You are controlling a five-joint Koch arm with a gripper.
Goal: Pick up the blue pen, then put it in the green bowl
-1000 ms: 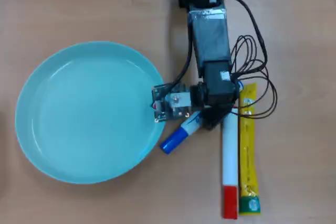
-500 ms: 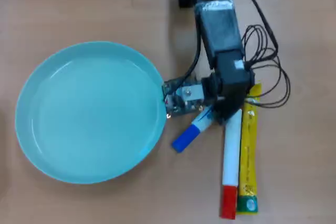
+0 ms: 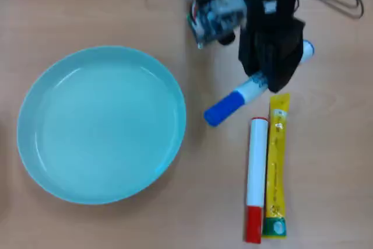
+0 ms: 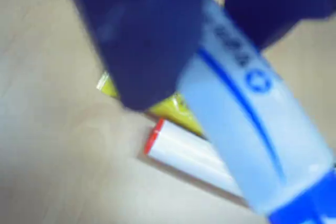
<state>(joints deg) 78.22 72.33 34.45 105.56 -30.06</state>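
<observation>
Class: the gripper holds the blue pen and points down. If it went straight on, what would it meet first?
Probably the yellow sachet and the red-capped marker: in the wrist view both lie just beyond the gripper holding the blue pen. Height is unclear.

Red-capped marker (image 3: 254,179) touching yellow sachet (image 3: 276,164) on table (image 3: 105,4)

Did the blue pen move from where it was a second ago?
Yes. In the overhead view the blue pen, held by the gripper, has shifted up and to the right, away from the green bowl, which stayed put.
</observation>
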